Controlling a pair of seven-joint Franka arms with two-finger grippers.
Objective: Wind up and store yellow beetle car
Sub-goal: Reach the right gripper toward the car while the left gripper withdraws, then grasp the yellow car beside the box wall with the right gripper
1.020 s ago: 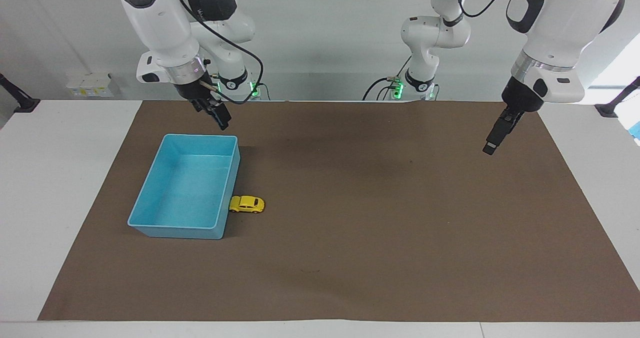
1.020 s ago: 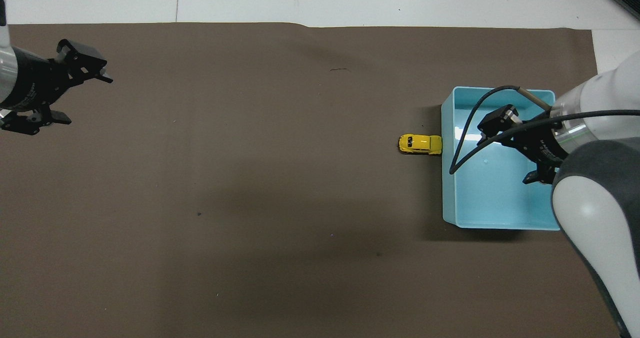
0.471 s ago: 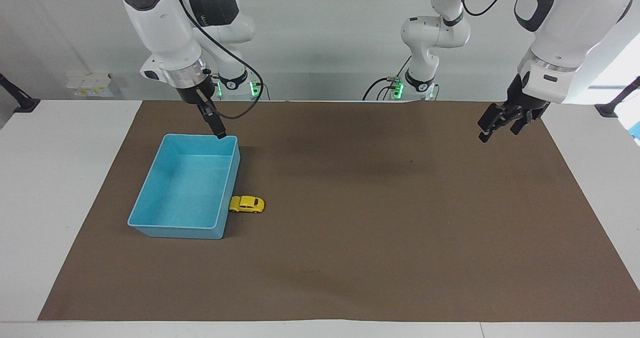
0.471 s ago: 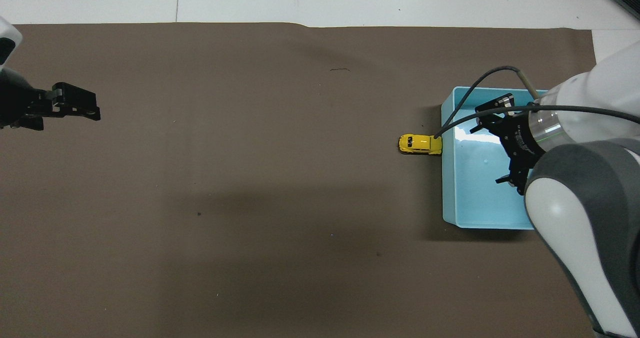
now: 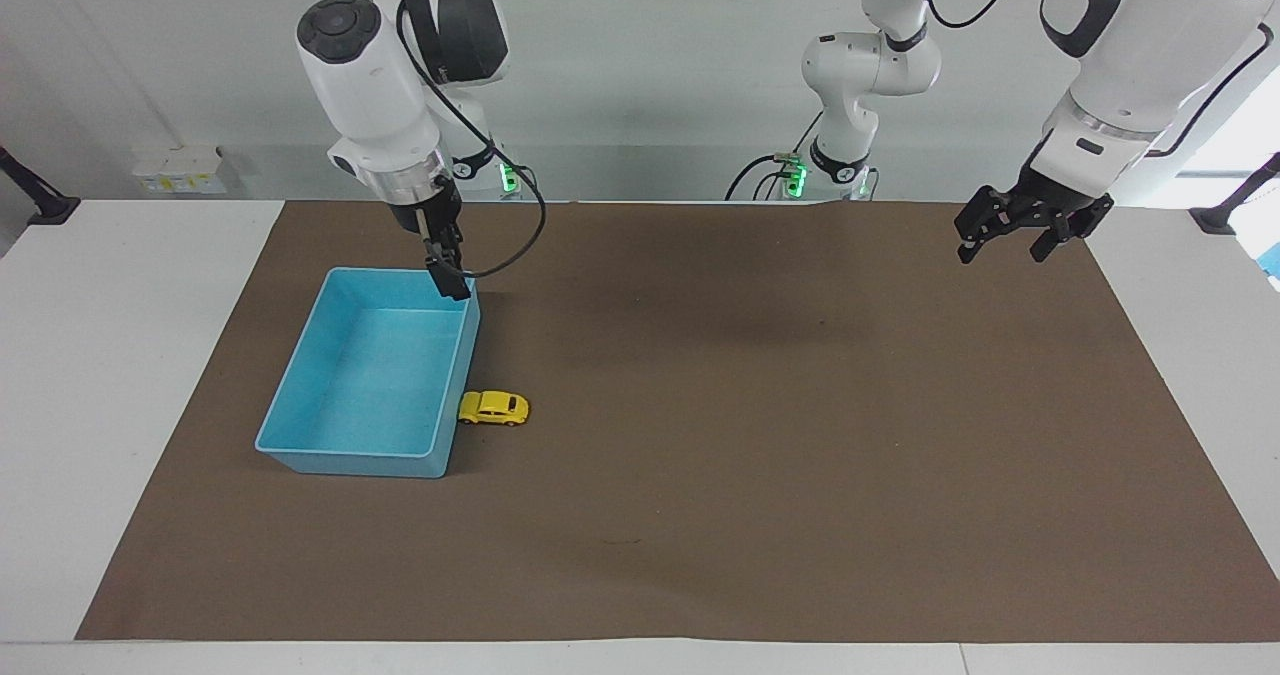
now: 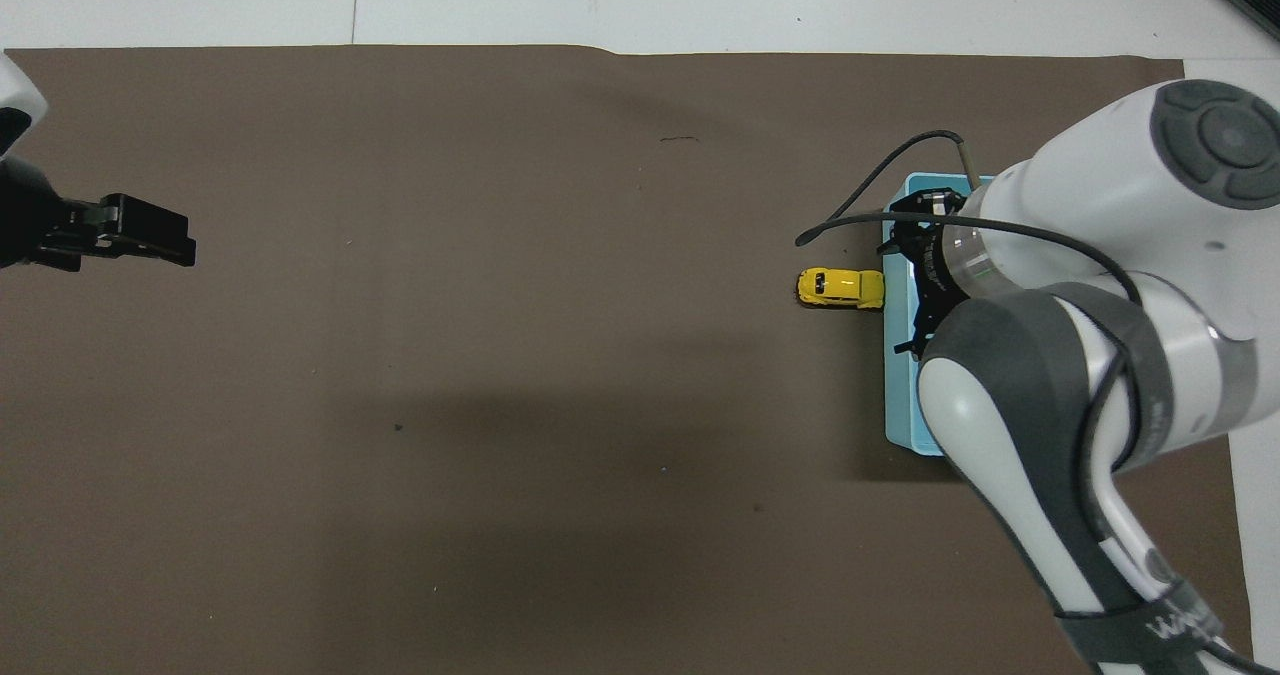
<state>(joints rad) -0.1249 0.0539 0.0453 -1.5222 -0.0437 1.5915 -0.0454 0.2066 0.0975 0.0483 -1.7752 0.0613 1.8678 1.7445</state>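
The yellow beetle car stands on the brown mat, its one end against the outer wall of the light blue bin. My right gripper hangs open and empty over the bin's wall on the car's side, above the car's height and apart from it. My right arm hides most of the bin in the overhead view. My left gripper hovers open and empty over the mat's edge at the left arm's end of the table.
A brown mat covers most of the white table. The bin has nothing in it. A cable loops from my right wrist above the mat beside the bin.
My right gripper has swung across the bin to its wall on the car's side and come lower. My left gripper has turned. The car and bin have not moved.
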